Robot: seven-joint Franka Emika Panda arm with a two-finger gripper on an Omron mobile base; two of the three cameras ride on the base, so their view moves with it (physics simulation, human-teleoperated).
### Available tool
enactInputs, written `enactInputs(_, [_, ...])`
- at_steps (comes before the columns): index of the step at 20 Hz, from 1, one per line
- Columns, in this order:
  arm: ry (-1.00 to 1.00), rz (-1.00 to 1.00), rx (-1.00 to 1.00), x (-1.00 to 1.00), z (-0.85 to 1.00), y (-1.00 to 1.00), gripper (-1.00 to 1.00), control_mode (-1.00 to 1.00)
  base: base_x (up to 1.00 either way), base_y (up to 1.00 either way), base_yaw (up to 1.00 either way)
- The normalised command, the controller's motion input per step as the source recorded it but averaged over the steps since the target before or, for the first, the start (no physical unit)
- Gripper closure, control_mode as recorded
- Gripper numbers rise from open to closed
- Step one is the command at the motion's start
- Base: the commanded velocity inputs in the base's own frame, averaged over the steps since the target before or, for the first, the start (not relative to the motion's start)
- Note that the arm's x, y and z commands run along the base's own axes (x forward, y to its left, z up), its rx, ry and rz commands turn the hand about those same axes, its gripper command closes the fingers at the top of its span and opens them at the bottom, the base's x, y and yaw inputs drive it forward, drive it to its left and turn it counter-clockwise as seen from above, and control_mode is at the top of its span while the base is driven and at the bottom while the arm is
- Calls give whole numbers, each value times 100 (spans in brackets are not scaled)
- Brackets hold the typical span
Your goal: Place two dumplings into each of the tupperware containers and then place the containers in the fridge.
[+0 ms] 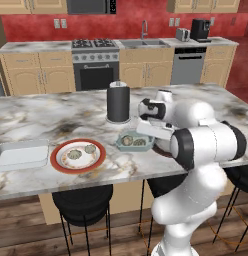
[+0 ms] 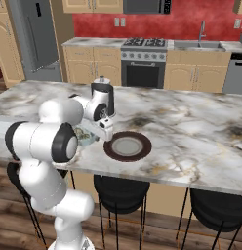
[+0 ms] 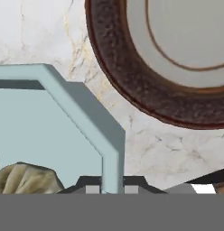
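Left base view: two dumplings [image 1: 132, 141] in blue container [image 1: 120, 144], two on red-rimmed plate [image 1: 60, 163].

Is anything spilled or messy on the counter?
No, nothing stands out. Two dumplings sit in the blue container and two on the red-rimmed plate. The white container lies flat beside that plate.

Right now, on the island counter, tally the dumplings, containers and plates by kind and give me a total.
Dumplings: 4, two on the red-rimmed plate (one at), two in the light blue container (one at)
Tupperware containers: 2, the light blue one and the white rectangular one
Plates: 2, the red-rimmed one and the dark brown one
Total: 8
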Motion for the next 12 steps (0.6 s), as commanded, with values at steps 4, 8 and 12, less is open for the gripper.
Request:
enactInputs(4, [-3,-14,5,-50,92,-21,100,-100,0,0,0])
enactInputs(8, [-13,-13,13,-72,85,0,100,-100,0,0,0])
enactInputs(12, [-18,-17,12,-72,77,0,100,-100,0,0,0])
